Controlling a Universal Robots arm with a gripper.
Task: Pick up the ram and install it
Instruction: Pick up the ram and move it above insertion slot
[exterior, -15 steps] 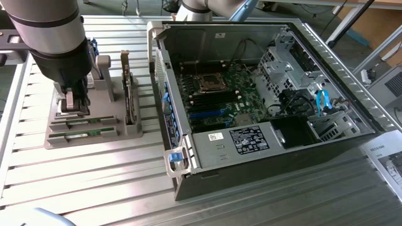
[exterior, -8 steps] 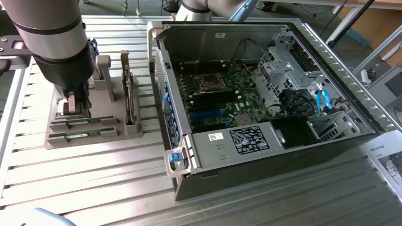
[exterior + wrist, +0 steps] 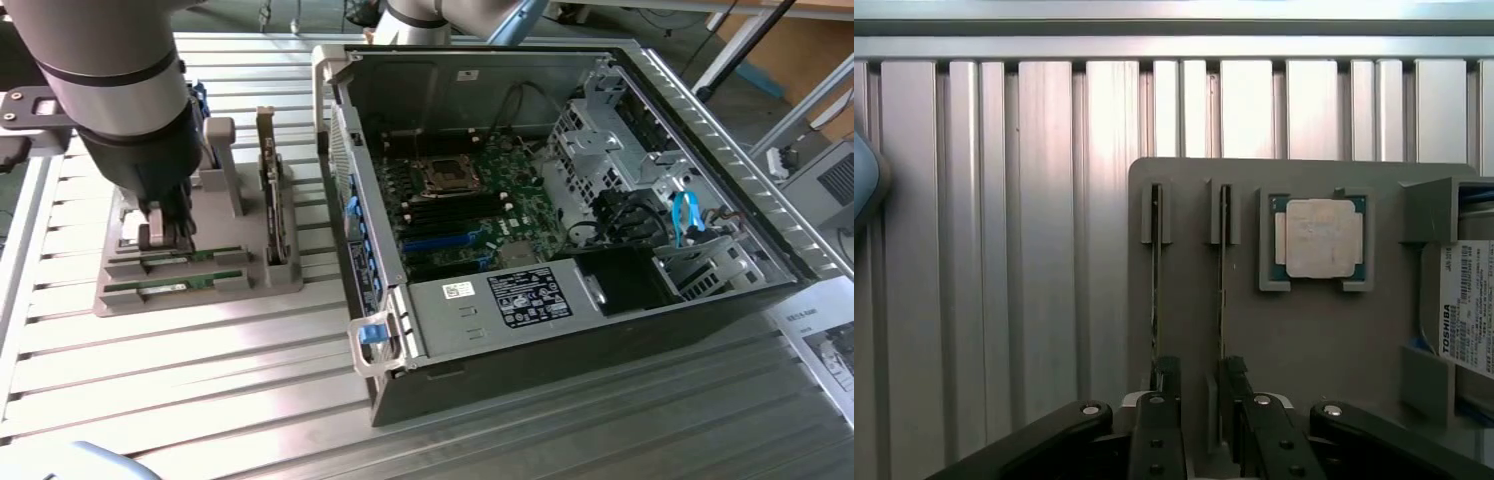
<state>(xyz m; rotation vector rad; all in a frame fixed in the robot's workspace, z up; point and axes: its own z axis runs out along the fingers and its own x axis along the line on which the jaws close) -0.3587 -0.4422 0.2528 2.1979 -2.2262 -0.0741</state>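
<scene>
Counted on the gray holder (image 3: pixel 1304 350):
- two ram sticks
- one processor (image 3: pixel 1319 238)
- one hard drive (image 3: pixel 1464 300)
- one expansion card (image 3: pixel 274 190), seen upright in the exterior view

One open computer case (image 3: pixel 707 110) is set to the exterior view's right of the holder, on the ribbed metal table (image 3: pixel 984 250).

The sticks are seated on edge in two parallel slots, side by side and apart. The inner stick (image 3: pixel 1222 290) is the one nearer the processor, and the outer stick (image 3: pixel 1156 290) lies beyond it.

One gripper (image 3: pixel 1199 375) is placed low over the middle of the slots. The jaws are held spread, with nothing pinched. The inner stick is seen running in toward the gap between the fingers (image 3: pixel 1166 385), close to one finger's inner face. It probably lies between the jaws, though this cannot be told for certain. No contact is seen.
</scene>
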